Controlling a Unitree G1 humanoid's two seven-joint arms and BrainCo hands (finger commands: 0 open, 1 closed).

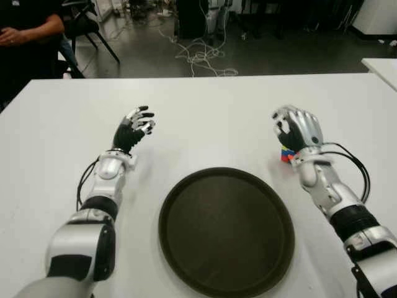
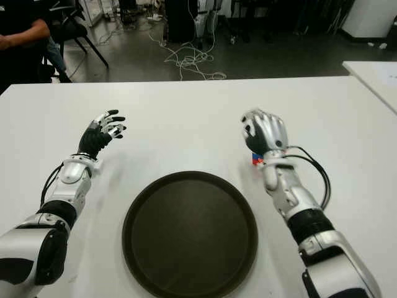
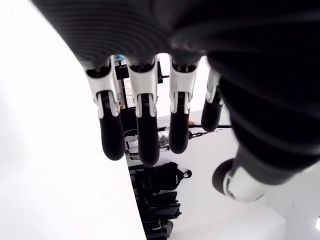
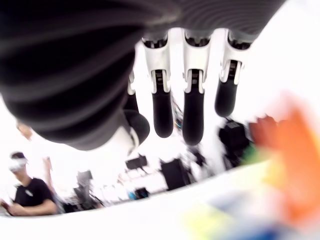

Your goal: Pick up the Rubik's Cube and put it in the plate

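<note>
step: reaching for cube | cube [image 1: 286, 154] on table [image 1: 205, 105], 2 o'clock of plate [image 1: 226, 231], under right hand [image 1: 298, 129] | fingers apparently loose, nothing gripped | left hand [image 1: 133, 129] idle, released, 10 o'clock | next: close around cube

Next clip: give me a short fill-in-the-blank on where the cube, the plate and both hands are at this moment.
1. The Rubik's Cube sits on the white table, directly under the robot's ____ hand.
2. The dark round plate holds ____.
3. The left hand shows on the plate's ____ side, open and holding nothing.
4. The cube lies ____ the plate's rim, not inside it.

Missing words: right; nothing; left; outside
</note>
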